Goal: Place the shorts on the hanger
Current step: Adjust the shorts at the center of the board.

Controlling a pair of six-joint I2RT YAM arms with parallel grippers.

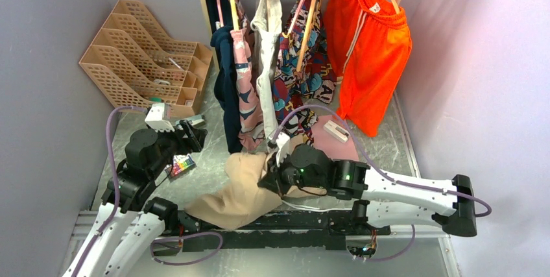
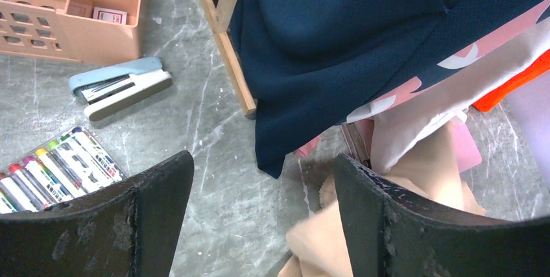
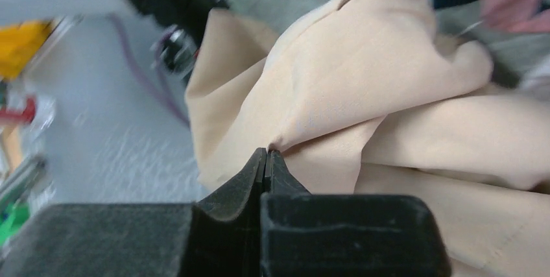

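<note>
The table (image 1: 214, 154) carries the shorts (image 1: 237, 192) at lower centre of the top view. The shorts lie bunched. Their long axis runs from lower left, near the arm bases, to upper right, where the fabric lies under the right gripper (image 1: 272, 172). Which end is the waistband cannot be told.

The right arm reaches in from the lower right, with its forearm running leftward. In the right wrist view, the jaws are clenched on a fold of the shorts (image 3: 389, 95).

The left arm stands bent at the left of the frame. The left gripper (image 1: 193, 135) points to the upper right, toward a navy garment (image 2: 337, 50). Its jaws are released and spread wide over the table.

A stapler (image 2: 120, 87) and a crayon pack (image 2: 58, 167) lie at the left of the left wrist view.
</note>
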